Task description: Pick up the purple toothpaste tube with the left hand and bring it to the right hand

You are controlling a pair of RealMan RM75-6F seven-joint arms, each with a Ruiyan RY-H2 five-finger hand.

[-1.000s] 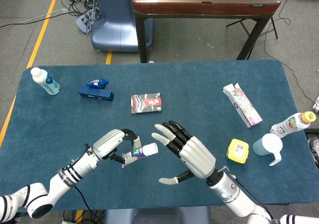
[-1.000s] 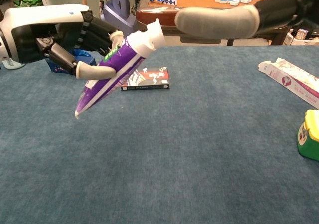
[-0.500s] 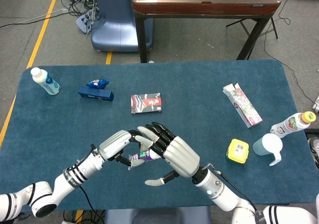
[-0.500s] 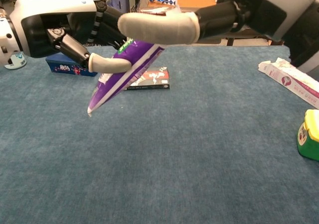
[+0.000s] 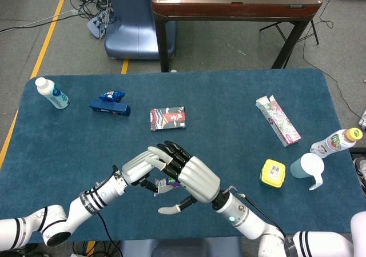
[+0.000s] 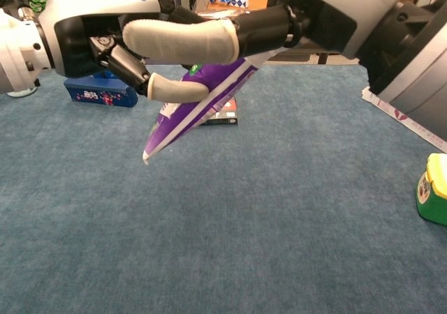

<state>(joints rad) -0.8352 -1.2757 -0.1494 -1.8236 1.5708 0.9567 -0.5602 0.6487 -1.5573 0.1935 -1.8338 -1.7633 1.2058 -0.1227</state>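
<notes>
The purple toothpaste tube (image 6: 198,106) hangs above the blue table (image 6: 279,209), tilted with its flat end down and to the left. My left hand (image 6: 98,38) pinches it near the upper part. In the head view only a bit of the tube (image 5: 169,182) shows between my left hand (image 5: 139,167) and my right hand (image 5: 191,178). My right hand (image 6: 328,14) has come right up against the left one. Its fingers (image 6: 183,40) reach over the tube's cap end and hide it, and its thumb is spread wide below. I see no grip by the right hand.
On the table lie a white bottle (image 5: 52,93), a blue box (image 5: 110,107), a red and black box (image 5: 167,119), a long white carton (image 5: 278,120), a yellow-green container (image 5: 272,173), a pale blue cup (image 5: 306,168) and a bottle (image 5: 337,143) at the right edge.
The right hand moved left until its fingers cover the tube's cap. The left hand carried the tube a little to the right and kept its hold.
</notes>
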